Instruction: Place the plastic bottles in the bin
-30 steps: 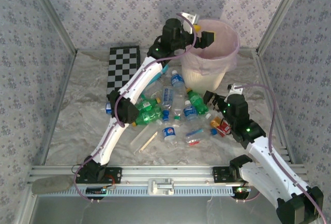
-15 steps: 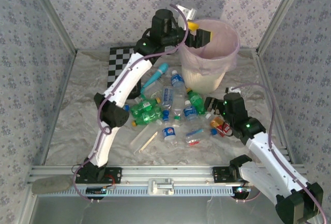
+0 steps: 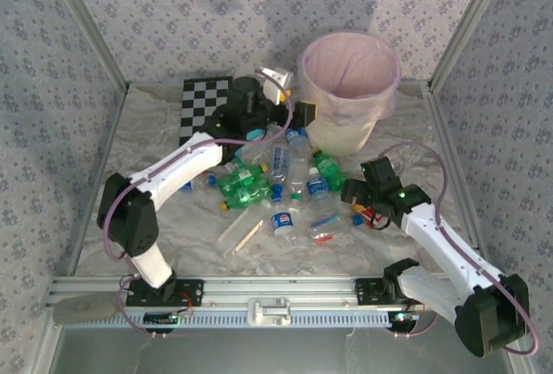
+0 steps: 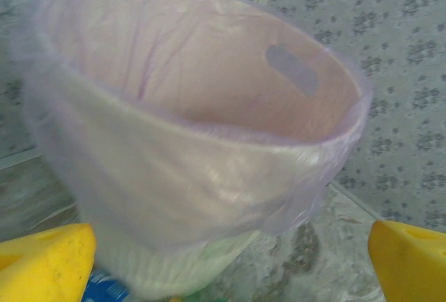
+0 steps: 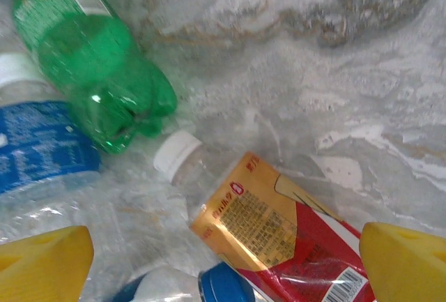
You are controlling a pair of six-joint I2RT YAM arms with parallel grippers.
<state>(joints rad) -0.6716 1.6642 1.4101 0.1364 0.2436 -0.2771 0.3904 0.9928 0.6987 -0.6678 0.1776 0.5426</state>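
Plastic bottles (image 3: 246,186): gold-labelled bottle (image 5: 272,232) seemingly right of centre beneath right pincer (image 5: 223,260), wide open, empty; lower towards it, close across mid-body.

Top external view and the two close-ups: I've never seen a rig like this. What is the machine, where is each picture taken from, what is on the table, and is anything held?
Two white robot arms are bolted at the near edge of a table. The wide picture comes from a fixed camera above and behind them; each close-up comes from a camera on one wrist. On the crinkled table cover lie small plastic bottles, clear and green, and a checkerboard; the bin with its pink liner stands at the back. The left arm's fingers are wide apart, facing the bin, nothing between them. The right arm's fingers are wide apart too, above a bottle with a gold and red label and near a green bottle. Nothing is held.
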